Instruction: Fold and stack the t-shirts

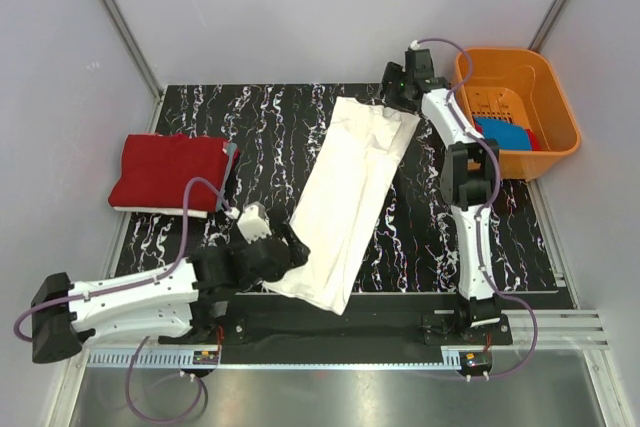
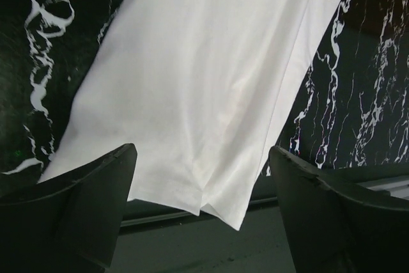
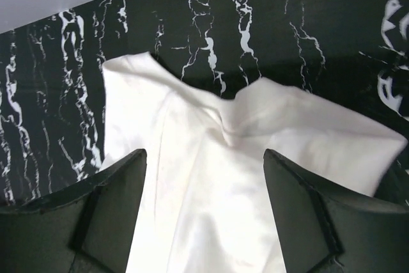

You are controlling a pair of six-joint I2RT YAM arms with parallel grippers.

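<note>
at nine o'clock on the black marbled table [image 1: 260, 117] a red t-shirt [image 1: 165, 172] lies folded, probably parked there as the base of the stack. the left gripper [image 1: 293, 247] hovers at seven o'clock over the hem of the white t-shirt [image 1: 350, 197], jaws spread wide with nothing between them. the shirt lies as a long narrow strip from six toward one o'clock, i'd say ready to be doubled over. the right gripper [image 1: 398, 97] hangs over the collar end, equally wide and empty. at two o'clock an orange basket [image 1: 545, 77] holds a blue t-shirt [image 1: 503, 133], waiting its turn.
</note>
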